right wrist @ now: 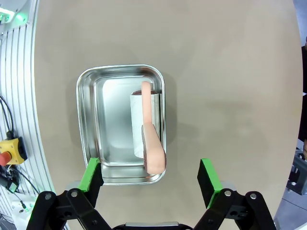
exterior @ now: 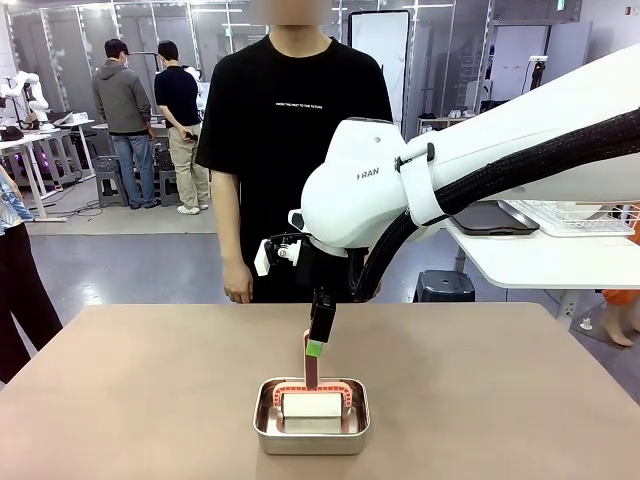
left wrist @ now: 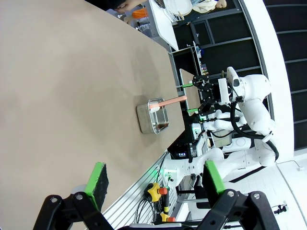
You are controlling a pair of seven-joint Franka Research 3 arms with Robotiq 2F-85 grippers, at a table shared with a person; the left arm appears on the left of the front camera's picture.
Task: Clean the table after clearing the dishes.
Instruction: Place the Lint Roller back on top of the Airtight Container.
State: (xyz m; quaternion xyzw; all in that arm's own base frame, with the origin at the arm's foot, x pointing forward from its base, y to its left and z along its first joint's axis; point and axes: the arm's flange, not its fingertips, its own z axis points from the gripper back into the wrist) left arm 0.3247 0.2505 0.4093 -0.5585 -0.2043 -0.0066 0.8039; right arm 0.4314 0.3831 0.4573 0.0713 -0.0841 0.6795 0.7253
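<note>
Item 1, landmark: small rectangular stainless-steel pan (exterior: 312, 417), rounded corners, standing on the counter near the robot-side edge, roughly mid-width.

Item 2: wide matte beige-brown counter (exterior: 150, 390). Its top around the pan is bare in the front view; no plates or trays lie on the stretches seen here.

Item 3: lint roller with salmon-pink plastic handle (right wrist: 152, 143) and white cylindrical roll (right wrist: 140, 122). The roll lies inside the pan, along its long side; the handle rises out of the pan, tilted, past the pan's rim.

Item 4: right end effector (right wrist: 149, 178), black with green pads, on the white arm reaching in from the pan's right in the front view. It hangs directly above the pan, jaws spread wide. In its own wrist view the handle's tip sits between the two pads without touching either; one pad overlies the pan's near corner, the other stands over bare counter beside the pan.

Item 5: left end effector (left wrist: 154, 181), same build, jaws spread wide, nothing between them. It is well apart from the pan, near the counter's edge, looking along the top toward it.

Item 6: person in a black T-shirt (exterior: 290, 110), standing behind the counter's far edge, opposite the pan, one hand (exterior: 238, 287) hanging at the side.
</note>
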